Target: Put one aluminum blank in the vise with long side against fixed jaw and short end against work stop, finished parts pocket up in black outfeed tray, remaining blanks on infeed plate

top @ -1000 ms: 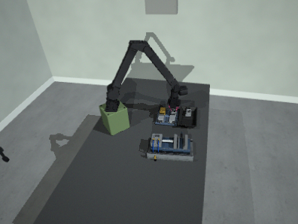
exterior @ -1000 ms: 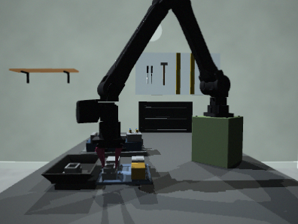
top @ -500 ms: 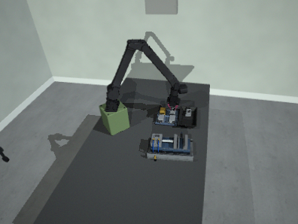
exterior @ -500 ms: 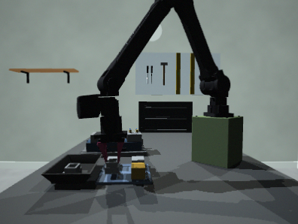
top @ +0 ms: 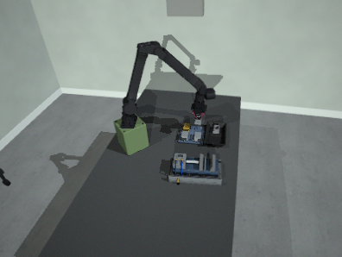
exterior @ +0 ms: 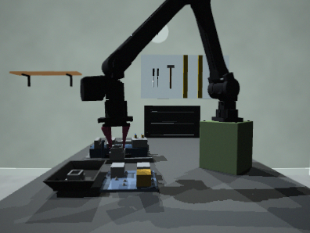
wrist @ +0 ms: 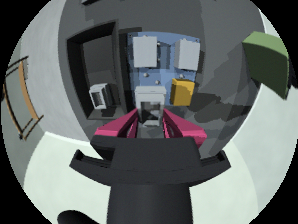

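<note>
From the top, the arm reached from its green pedestal [top: 131, 140] to hang the gripper [top: 198, 115] over the far edge of the infeed plate [top: 191, 141], beside the black tray [top: 224, 134]; the vise [top: 196, 166] lay nearer. In the exterior view, the half-closed gripper [exterior: 116, 143] held a gray block [exterior: 117, 152] lifted clear above the plate, where two gray blanks [exterior: 117, 169] and a brass blank [exterior: 143, 177] lay. A finished part [exterior: 75, 173] sat in the tray. At the wrist, the fingers flanked the pocketed block [wrist: 150, 102].
</note>
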Controlling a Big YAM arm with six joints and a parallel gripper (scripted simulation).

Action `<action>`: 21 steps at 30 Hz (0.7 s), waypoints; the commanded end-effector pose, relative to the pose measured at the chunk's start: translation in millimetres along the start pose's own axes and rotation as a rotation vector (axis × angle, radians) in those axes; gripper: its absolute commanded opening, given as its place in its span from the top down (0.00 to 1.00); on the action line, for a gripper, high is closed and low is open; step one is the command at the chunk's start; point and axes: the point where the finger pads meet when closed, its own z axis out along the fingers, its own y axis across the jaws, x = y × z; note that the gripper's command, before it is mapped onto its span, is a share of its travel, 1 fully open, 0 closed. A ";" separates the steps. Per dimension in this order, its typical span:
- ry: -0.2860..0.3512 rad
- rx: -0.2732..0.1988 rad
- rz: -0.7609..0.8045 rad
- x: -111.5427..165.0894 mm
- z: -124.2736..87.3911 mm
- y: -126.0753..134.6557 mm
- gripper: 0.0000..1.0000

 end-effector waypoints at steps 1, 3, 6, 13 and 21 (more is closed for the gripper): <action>0.037 -0.083 -0.001 15.8 -49.0 27.3 1.00; 0.038 -0.084 -0.001 15.8 -54.8 27.4 1.00; 0.039 -0.085 -0.001 15.9 -60.6 27.6 1.00; 0.040 -0.088 -0.001 16.2 -63.7 28.4 1.00; 0.030 -0.074 -0.001 -13.9 -57.6 66.8 1.00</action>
